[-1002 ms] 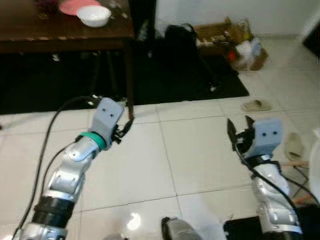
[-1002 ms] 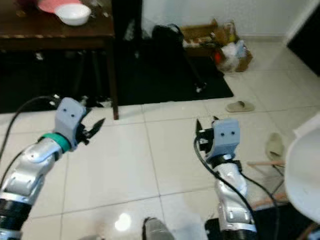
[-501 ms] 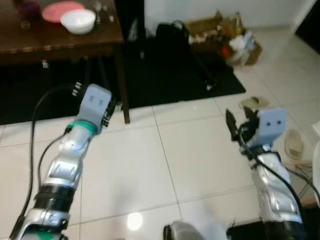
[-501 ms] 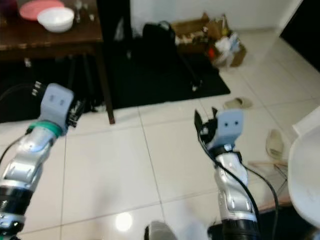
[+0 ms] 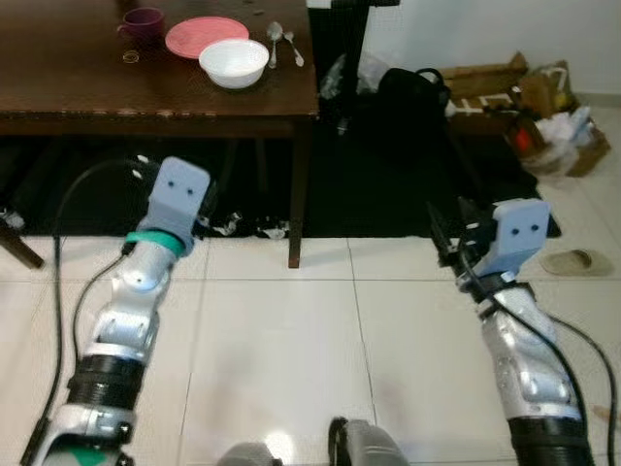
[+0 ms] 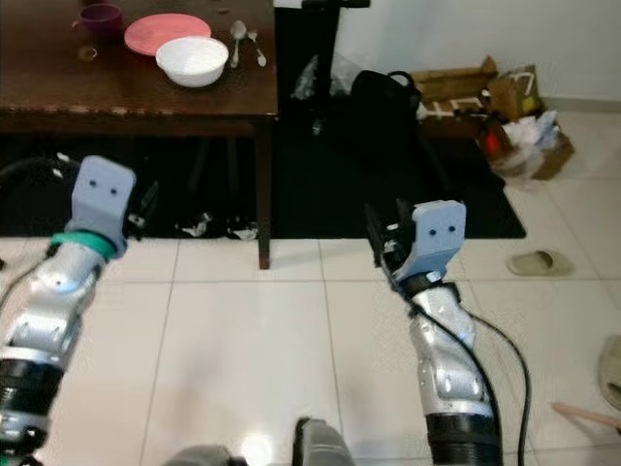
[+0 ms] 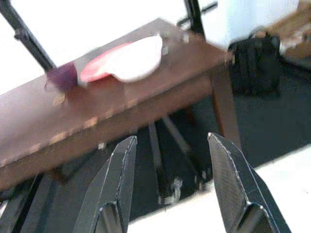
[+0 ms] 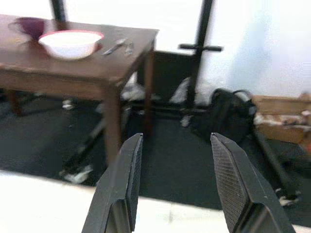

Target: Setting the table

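Left eye view: two spoons [image 5: 279,43] beside bowl [image 5: 234,62], handles pointing toward the robot.

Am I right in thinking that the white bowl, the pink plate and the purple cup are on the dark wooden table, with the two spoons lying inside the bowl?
Not quite: the two spoons lie on the dark wooden table beside the white bowl, as the left eye view shows. The pink plate and purple cup are on the table as you say.
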Controlling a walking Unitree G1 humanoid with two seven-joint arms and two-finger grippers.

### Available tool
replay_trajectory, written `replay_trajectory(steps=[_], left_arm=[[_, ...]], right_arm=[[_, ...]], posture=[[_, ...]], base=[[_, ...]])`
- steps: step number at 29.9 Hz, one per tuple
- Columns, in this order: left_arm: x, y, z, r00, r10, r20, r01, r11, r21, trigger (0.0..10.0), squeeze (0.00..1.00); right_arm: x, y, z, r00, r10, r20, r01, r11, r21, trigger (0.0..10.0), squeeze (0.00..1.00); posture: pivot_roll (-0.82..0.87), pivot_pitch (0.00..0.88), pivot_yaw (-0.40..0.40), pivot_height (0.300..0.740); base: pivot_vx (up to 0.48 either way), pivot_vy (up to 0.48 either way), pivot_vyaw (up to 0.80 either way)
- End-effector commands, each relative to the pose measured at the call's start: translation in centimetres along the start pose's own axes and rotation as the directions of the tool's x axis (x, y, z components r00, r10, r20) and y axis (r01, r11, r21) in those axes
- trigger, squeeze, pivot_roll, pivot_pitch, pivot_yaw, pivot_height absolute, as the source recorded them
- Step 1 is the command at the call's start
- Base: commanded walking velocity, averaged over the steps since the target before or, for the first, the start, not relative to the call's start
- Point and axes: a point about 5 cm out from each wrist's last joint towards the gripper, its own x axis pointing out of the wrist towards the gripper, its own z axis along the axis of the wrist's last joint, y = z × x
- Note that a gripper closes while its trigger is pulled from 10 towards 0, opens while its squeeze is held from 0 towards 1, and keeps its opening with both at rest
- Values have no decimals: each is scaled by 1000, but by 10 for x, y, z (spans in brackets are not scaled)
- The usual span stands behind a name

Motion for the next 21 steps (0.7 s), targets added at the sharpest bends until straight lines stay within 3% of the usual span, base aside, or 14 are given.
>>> replay_trajectory(steps=[1,15,21], left_arm=[[-1,4,0,1000,2,11,-2,1000,26,10000,0],[5,7,13,999,-12,43,12,1000,3,10000,4],[9,3,24,990,-119,77,118,993,8,10000,4]], right_arm=[[0,0,-1,1000,-5,-5,5,1000,10,10000,0],[4,-2,5,1000,-11,13,10,1000,7,10000,0],[3,-5,3,1000,-27,7,27,1000,-1,10000,0]], posture=[[12,0,43,740],[16,0,42,740],[12,0,49,740]], base=[[454,0,0],[452,0,0],[446,0,0]])
